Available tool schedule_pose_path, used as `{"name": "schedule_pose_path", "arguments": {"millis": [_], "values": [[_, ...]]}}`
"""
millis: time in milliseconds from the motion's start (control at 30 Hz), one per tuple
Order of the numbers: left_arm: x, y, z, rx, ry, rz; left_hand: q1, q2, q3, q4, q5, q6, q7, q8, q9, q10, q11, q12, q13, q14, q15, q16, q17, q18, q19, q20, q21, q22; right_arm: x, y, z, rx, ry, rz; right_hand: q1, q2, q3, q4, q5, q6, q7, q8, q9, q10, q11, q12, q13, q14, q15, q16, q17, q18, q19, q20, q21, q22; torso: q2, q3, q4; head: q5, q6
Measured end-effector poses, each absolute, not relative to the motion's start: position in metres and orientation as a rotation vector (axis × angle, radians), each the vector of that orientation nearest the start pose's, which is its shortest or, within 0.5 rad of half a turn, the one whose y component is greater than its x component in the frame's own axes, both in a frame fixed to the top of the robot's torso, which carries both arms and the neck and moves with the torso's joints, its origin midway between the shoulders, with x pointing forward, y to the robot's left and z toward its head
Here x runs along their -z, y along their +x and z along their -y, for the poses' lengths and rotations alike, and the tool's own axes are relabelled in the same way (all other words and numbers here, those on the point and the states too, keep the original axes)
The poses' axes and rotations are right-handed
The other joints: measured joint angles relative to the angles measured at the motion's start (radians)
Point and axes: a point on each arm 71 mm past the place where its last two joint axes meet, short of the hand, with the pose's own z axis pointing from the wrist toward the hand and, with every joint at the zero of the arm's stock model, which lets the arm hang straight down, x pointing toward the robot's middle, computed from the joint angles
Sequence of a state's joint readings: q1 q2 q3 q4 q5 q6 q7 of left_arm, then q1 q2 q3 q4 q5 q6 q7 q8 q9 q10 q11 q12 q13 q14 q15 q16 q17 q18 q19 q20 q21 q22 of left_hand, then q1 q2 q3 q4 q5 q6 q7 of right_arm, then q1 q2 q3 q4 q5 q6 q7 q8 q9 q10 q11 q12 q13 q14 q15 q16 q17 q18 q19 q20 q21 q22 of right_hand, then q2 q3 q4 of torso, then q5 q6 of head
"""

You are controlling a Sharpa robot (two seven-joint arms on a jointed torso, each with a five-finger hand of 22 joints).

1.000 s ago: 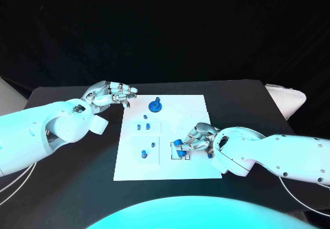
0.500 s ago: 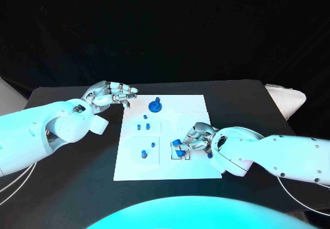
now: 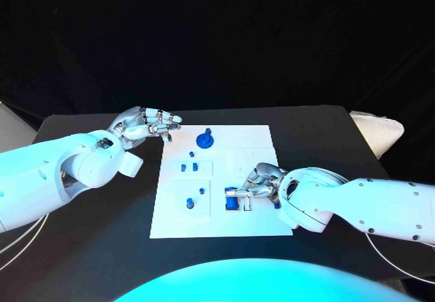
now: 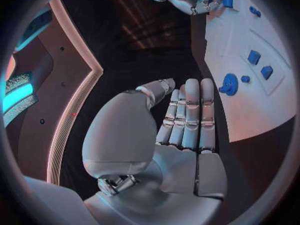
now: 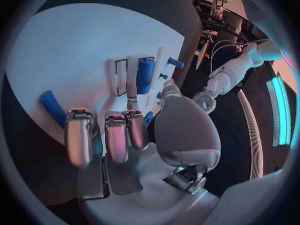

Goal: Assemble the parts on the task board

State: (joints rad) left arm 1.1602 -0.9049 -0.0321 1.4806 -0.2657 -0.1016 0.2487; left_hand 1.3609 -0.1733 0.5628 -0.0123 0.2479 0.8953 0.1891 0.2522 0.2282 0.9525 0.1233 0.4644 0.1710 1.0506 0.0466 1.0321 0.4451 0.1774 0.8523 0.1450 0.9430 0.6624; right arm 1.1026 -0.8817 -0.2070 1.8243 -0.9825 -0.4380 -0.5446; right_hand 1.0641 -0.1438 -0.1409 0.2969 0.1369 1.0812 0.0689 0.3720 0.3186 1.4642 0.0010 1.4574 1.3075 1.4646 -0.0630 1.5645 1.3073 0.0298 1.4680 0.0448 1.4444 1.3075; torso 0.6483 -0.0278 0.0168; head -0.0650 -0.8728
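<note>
— Fingers of the right hand (image 3: 261, 182): what do they hold?

— Curled at a blue part (image 3: 234, 201) lying in its slot at the near middle of the task board (image 3: 254, 138); whether they grip or only touch it, I cannot tell.

— Which way does it lie?

— Just left of those fingertips, long axis running near to far. The left hand (image 3: 145, 123), curled on nothing, hangs well apart past the far-left corner.
</note>
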Motion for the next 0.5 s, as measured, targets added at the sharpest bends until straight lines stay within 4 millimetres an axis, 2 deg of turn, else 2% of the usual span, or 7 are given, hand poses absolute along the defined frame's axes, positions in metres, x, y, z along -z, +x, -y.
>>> {"name": "schedule_pose_path", "arguments": {"millis": [233,300,400,433,500], "values": [[0.2035,0.4824,-0.2381,1.464,-0.904,-1.715,0.000,0.000,0.000,0.000,0.000,0.000,0.000,0.000,0.000,0.000,0.000,0.000,0.000,0.000,0.000,0.000,0.000,0.000,0.000,0.000,0.000,0.000,0.2774,0.3717,0.1696,-0.592,0.505,-2.206,-0.001,-0.001,-0.001,0.001,-0.009,-0.003,0.003,0.003,0.000,0.000,0.000,0.000,0.000,0.000,0.000,0.000,0.001,0.000,0.000,0.000,0.000,0.000,0.000,0.0007,-0.0003,0.000,0.000],[0.2035,0.4824,-0.2382,1.463,-0.904,-1.715,0.000,0.000,0.000,0.000,0.000,0.000,0.000,0.000,0.000,0.000,0.000,0.000,0.000,0.000,0.000,0.000,0.000,0.000,0.000,0.000,0.000,0.000,0.2774,0.3711,0.1707,-0.592,0.503,-2.204,-0.003,0.005,-0.001,0.001,-0.009,-0.003,0.003,0.005,0.000,0.000,0.000,0.000,0.000,0.000,0.000,0.000,0.001,0.000,0.000,0.000,0.000,0.000,0.000,0.0007,-0.0003,0.000,0.000],[0.2036,0.4824,-0.2382,1.463,-0.904,-1.715,0.000,0.000,0.000,0.000,0.000,0.000,0.000,0.000,0.000,0.000,0.000,0.000,0.000,0.000,0.000,0.000,0.000,0.000,0.000,0.000,0.000,0.000,0.2771,0.3702,0.1731,-0.599,0.499,-2.199,0.020,0.027,0.007,-0.004,0.007,-0.005,0.004,0.011,0.000,0.000,0.000,-0.001,0.000,0.000,0.000,0.000,0.001,0.000,0.000,0.000,0.000,0.000,0.000,0.0006,-0.0004,0.001,0.000],[0.2036,0.4824,-0.2382,1.463,-0.904,-1.715,0.000,0.000,0.000,0.000,0.000,0.000,0.000,0.000,0.000,0.000,0.000,0.000,0.000,0.000,0.000,0.000,0.000,0.000,0.000,0.000,0.000,0.000,0.2769,0.3698,0.1739,-0.604,0.497,-2.196,0.035,0.043,0.013,-0.005,0.016,-0.011,0.004,0.011,0.001,0.000,0.000,-0.005,0.000,0.000,0.000,0.000,0.001,0.000,0.000,0.000,0.000,0.000,0.000,0.0009,-0.0003,0.001,0.000],[0.2036,0.4824,-0.2382,1.463,-0.904,-1.715,0.000,0.000,0.000,0.000,0.000,0.000,0.000,0.000,0.000,0.000,0.000,0.000,0.000,0.000,0.000,0.000,0.000,0.000,0.000,0.000,0.000,0.000,0.2758,0.3691,0.1761,-0.624,0.490,-2.184,0.084,0.057,0.018,-0.006,0.038,-0.016,0.005,0.011,0.001,0.000,0.000,-0.010,0.000,0.000,0.000,0.000,0.001,0.000,0.000,0.000,-0.008,0.000,0.000,0.0011,-0.0003,-0.001,0.000]]}}
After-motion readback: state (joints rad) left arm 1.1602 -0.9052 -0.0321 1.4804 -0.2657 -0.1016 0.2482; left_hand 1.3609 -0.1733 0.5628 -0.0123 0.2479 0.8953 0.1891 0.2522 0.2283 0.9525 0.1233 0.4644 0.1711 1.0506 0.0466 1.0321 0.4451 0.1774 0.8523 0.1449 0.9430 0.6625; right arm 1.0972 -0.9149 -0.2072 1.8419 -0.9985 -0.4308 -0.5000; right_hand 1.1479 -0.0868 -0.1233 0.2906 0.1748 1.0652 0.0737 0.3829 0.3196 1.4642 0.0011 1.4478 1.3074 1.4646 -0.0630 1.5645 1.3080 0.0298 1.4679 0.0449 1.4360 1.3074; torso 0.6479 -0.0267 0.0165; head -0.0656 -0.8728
